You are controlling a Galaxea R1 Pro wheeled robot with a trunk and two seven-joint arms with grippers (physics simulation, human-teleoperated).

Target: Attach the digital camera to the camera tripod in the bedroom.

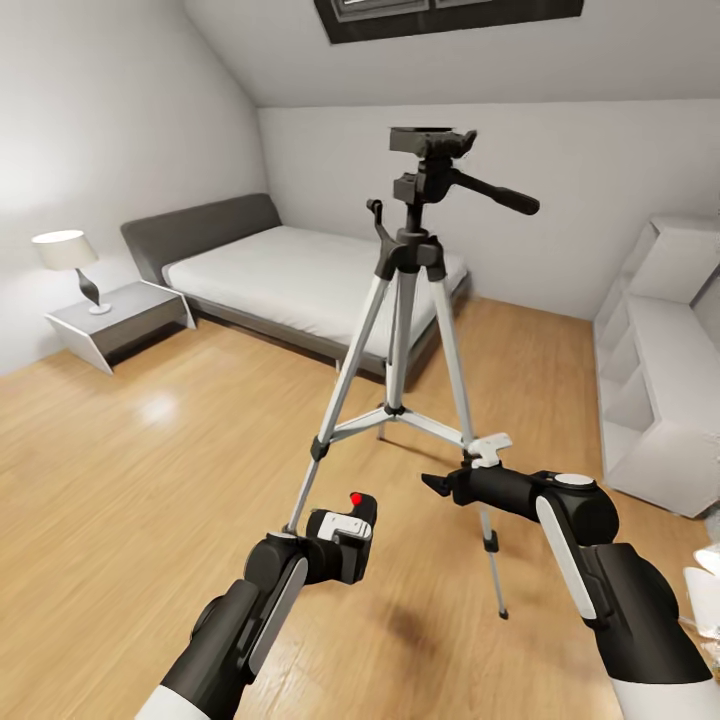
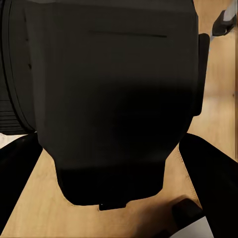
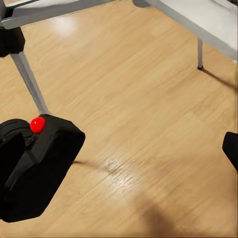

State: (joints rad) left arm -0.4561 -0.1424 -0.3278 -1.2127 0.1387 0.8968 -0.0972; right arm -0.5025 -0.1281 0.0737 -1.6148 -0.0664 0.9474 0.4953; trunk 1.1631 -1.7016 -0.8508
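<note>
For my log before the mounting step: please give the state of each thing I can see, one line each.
digital camera: held in the left end effector, low, not on the tripod.
camera tripod: standing upright, legs spread, head plate bare.
right end effector: empty, near a tripod leg; open or shut unclear.
lamp: on the nightstand, upright.

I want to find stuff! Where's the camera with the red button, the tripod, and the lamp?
digital camera [image 1: 345, 530], head view, on its black body below the red button.
camera tripod [image 1: 402, 330], head view, on its centre column.
lamp [image 1: 60, 249], head view, on its white shade.
</note>
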